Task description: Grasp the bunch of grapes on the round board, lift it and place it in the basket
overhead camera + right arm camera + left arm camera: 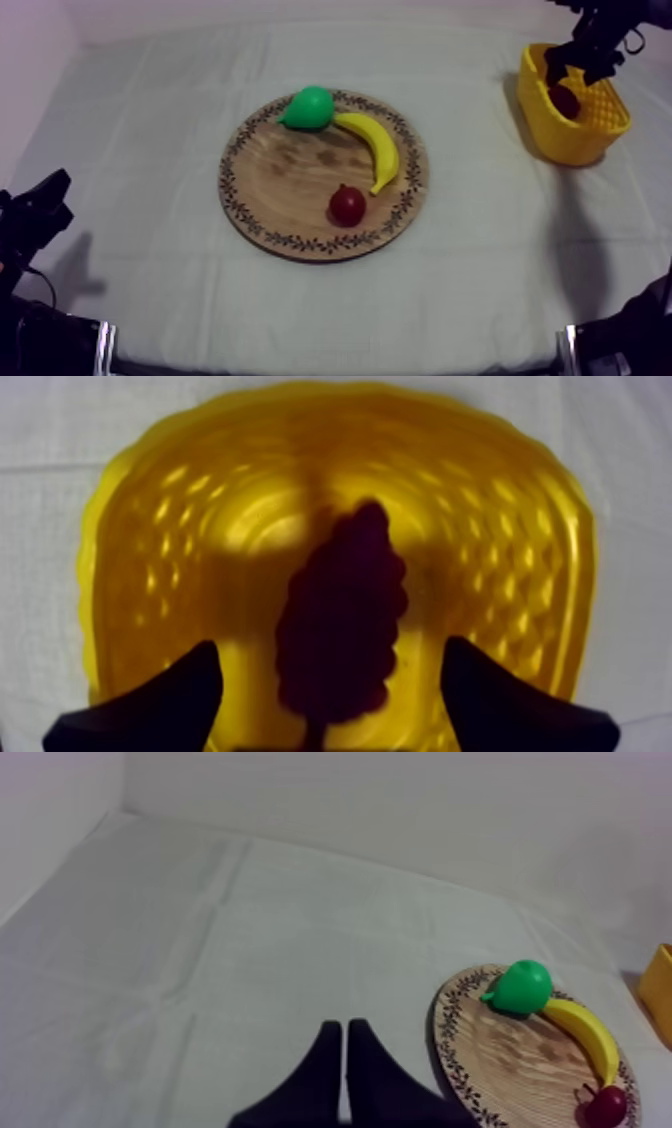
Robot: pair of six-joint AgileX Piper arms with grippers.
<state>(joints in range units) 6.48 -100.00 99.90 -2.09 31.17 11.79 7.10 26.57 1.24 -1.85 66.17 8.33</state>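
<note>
A dark purple bunch of toy grapes (340,626) lies inside the yellow plastic lattice basket (180,506) at the table's right, so the drop looks done. The right gripper (330,651) hangs above it, black fingers spread wide, touching nothing. The left gripper (342,1032) rests idle near the round wooden board (520,1062), fingers pressed together, empty.

Cloth-covered table (130,200), round wooden board (290,180) near the middle — yellow basket (560,135) well apart, right side.
</note>
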